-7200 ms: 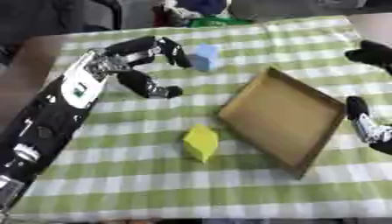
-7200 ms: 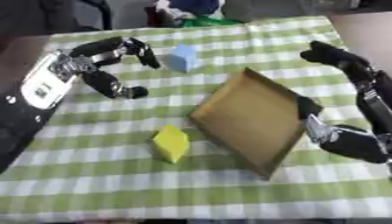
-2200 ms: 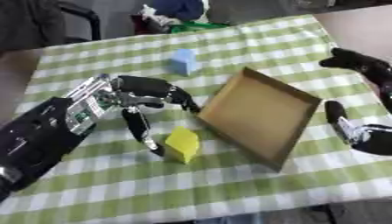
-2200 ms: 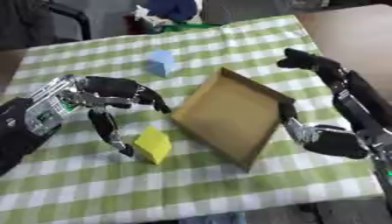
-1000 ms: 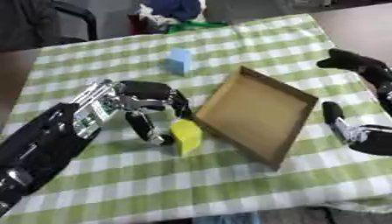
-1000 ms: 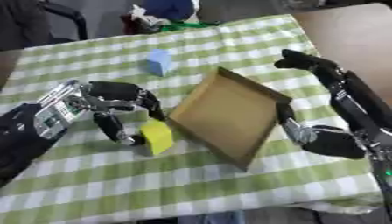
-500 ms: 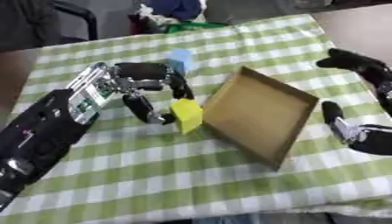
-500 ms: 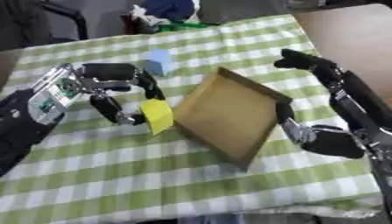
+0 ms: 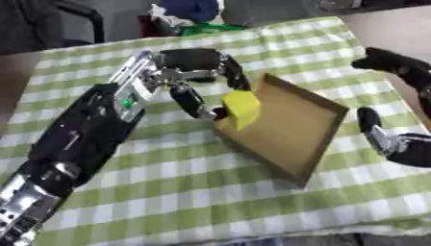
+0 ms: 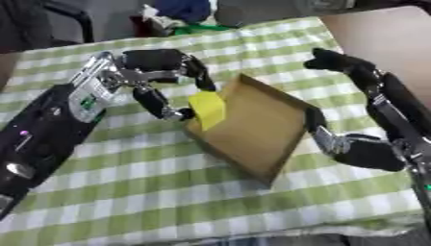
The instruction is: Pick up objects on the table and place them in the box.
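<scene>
One yellow block (image 9: 242,108) was held above the near-left rim of the single cardboard box (image 9: 295,126), pinched between the curled fingers and thumb of the left hand (image 9: 195,72). The block hung clear of the checked cloth (image 9: 177,178), tilted, its lower corner over the box's left wall. No second block showed; the blue one seen half a second before lay hidden behind the hand or outside the view.

Against the picture from one second before, the block had travelled up and to the right, from beside the box to over its edge. The box lay where it had, open side up, on the cloth.

The left arm (image 9: 80,139) came in from the lower left, forearm stretched diagonally across the cloth, the hand bent at the wrist towards the box. The right hand (image 10: 349,144) showed at the right of the box, its fingers curled with nothing in them, one finger lying close by the box's right wall; whether it touched could not be told.
</scene>
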Robot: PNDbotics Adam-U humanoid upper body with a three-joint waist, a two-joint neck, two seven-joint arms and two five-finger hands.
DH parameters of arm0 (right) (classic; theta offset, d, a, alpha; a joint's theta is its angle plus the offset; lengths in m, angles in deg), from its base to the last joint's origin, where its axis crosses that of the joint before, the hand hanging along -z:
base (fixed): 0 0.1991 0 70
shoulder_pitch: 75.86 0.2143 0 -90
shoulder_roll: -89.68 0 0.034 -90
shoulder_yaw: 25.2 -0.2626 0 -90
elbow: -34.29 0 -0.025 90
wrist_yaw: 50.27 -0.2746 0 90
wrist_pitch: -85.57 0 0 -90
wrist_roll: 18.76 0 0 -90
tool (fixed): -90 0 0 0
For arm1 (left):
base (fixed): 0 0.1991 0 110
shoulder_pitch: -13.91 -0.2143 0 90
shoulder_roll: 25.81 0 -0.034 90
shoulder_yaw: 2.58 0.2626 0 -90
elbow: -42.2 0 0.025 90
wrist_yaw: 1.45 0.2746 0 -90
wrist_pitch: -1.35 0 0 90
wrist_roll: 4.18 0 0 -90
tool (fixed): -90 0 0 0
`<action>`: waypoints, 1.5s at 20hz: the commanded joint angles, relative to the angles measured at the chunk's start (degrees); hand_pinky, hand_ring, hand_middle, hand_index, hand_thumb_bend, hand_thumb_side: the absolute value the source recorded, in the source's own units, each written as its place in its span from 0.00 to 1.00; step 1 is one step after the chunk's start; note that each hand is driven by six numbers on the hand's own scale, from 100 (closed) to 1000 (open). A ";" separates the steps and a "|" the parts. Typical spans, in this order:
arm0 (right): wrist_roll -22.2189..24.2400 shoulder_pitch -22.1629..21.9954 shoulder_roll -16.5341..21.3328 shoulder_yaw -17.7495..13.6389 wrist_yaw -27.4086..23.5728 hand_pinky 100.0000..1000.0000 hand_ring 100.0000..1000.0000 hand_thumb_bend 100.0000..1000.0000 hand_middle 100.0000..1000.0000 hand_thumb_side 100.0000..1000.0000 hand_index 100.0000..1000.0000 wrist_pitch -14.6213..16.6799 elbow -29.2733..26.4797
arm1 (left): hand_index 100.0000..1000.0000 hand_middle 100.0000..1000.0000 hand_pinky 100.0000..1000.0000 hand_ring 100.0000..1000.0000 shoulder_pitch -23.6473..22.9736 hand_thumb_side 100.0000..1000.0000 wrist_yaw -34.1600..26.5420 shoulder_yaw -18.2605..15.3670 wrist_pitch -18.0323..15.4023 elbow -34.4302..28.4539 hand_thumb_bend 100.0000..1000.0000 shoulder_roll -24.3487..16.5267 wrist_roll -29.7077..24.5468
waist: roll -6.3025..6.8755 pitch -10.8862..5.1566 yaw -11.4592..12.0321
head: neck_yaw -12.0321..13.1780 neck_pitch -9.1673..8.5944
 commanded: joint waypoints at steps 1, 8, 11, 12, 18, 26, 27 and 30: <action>0.16 1.04 1.09 -0.15 -0.56 0.89 0.86 0.00 0.81 0.40 1.00 0.39 -1.19 | 0.75 0.58 0.72 0.64 1.47 0.02 4.21 -0.80 -17.53 0.50 0.24 3.67 -15.42 | -0.52 -0.67 -0.32 | 0.47 -0.18; 0.47 1.49 1.12 0.14 -0.61 0.89 0.86 0.00 0.81 0.40 1.00 0.58 -1.19 | 0.84 0.67 0.75 0.67 0.36 0.17 15.30 -0.86 -17.53 2.95 0.37 8.86 -10.15 | -0.64 -0.29 -1.28 | 1.04 -0.72; 0.46 1.48 1.12 0.13 -0.57 0.89 0.86 0.00 0.81 0.40 1.00 0.60 -1.19 | 0.89 0.70 0.77 0.68 0.15 0.25 20.40 -1.82 -17.53 3.33 0.52 9.19 -6.56 | -0.70 -0.23 -1.25 | 1.04 -0.83; 0.47 1.50 1.08 0.13 -0.56 0.89 0.86 0.00 0.81 0.40 1.00 0.60 -1.19 | 0.89 0.71 0.77 0.68 0.14 0.28 22.06 -2.11 -17.53 3.39 0.58 9.27 -5.15 | -0.72 -0.21 -1.22 | 1.03 -0.87; 0.46 1.28 1.05 0.04 -0.35 0.89 0.86 0.00 0.81 0.40 1.00 0.50 -1.19 | 0.89 0.71 0.78 0.68 0.89 0.35 28.87 -3.67 -17.53 3.84 0.63 7.83 1.13 | -0.88 -0.17 -0.99 | 0.98 -1.02; -0.17 1.05 1.23 -0.47 -0.73 0.89 0.86 0.00 0.81 0.40 1.00 0.13 -1.19 | 0.87 0.70 0.78 0.67 3.95 0.40 28.30 -9.34 -17.15 6.01 0.65 2.92 2.85 | -0.87 -0.36 -0.63 | 0.66 -1.17; -0.20 0.92 1.27 -0.51 -0.58 0.89 0.86 0.00 0.82 0.40 1.00 0.13 -1.19 | 0.87 0.70 0.78 0.67 4.18 0.40 28.59 -10.70 -16.08 6.54 0.65 2.34 2.70 | -0.89 -0.37 -0.61 | 0.62 -1.19; -0.98 0.76 1.10 -0.91 -0.20 0.91 0.92 0.00 0.84 0.38 1.00 0.00 -1.19 | 0.88 0.70 0.78 0.68 4.87 0.42 31.10 -14.61 -11.74 8.32 0.66 1.54 2.43 | -0.95 -0.37 -0.67 | 0.67 -1.38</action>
